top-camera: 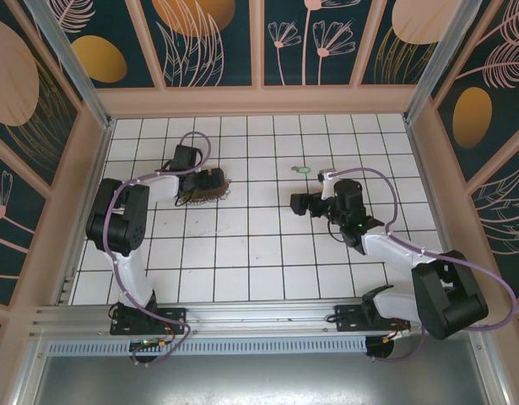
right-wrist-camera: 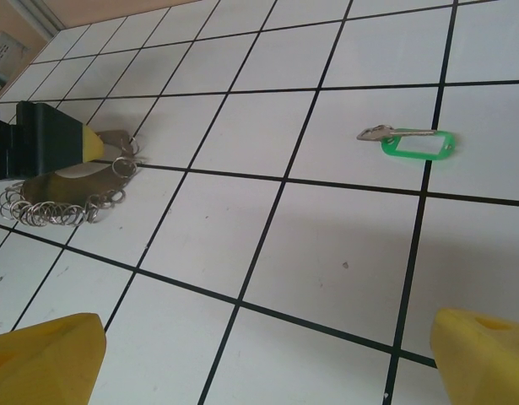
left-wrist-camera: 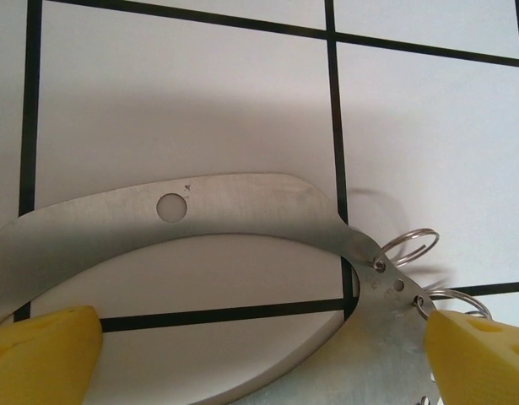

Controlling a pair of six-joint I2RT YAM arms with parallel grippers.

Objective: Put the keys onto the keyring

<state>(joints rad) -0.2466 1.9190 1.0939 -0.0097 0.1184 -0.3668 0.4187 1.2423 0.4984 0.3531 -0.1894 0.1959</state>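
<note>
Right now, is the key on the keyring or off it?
Off. The green-tagged key lies alone on the tiled floor, well apart from the keyring with its small rings.

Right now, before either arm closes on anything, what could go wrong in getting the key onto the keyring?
1. The key lies flat on the tiled floor, apart from the open right end effector; a grab may push it along rather than lift it.
2. The open left end effector hangs over the keyring, which also lies flat; closing might shove it or catch just a loose small ring.
</note>
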